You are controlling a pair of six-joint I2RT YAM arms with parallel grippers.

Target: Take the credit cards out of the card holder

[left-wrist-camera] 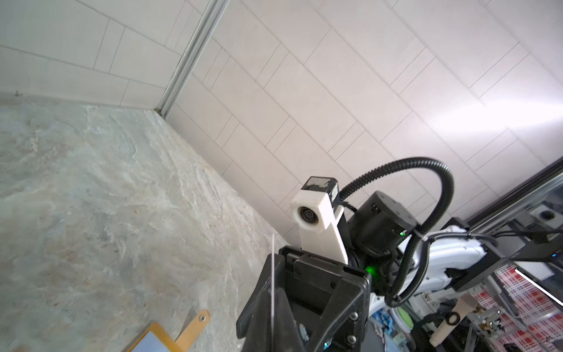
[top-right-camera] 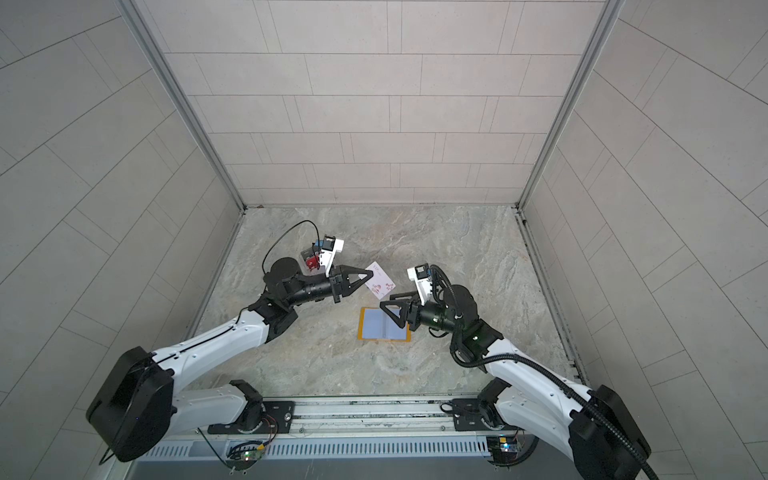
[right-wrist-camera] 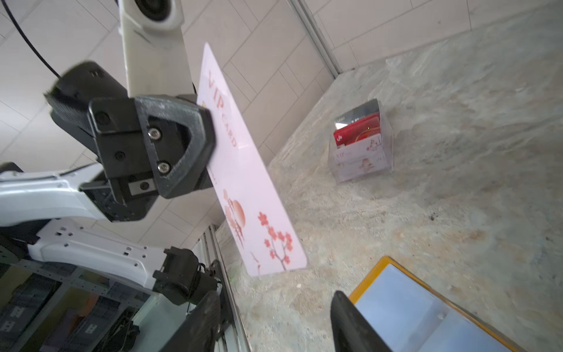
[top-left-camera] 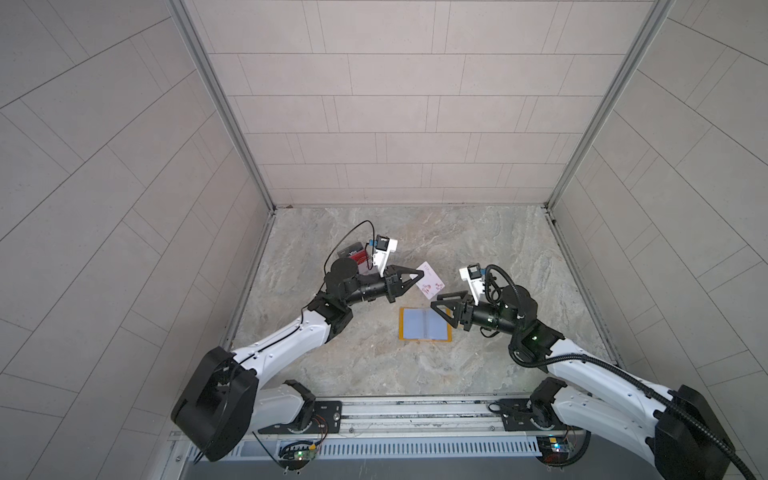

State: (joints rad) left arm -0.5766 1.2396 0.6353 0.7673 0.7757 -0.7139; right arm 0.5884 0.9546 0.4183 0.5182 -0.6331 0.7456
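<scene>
Progress looks late: card holder lies open on the table, visible sleeves seemingly empty; left gripper pinches a pale pink card just beyond it. Right gripper hangs parted and empty over the holder's right page; red cards stand in the acrylic box; only stowing the held card seems left.

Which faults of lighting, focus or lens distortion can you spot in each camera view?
In both top views, the wall tile lines run straight; light is even, shadows faint. In the left wrist view, glare washes out part of the wall. In the right wrist view, the right gripper is blurred at the frame edge, the pink card slightly soft, the box sharper.
</scene>
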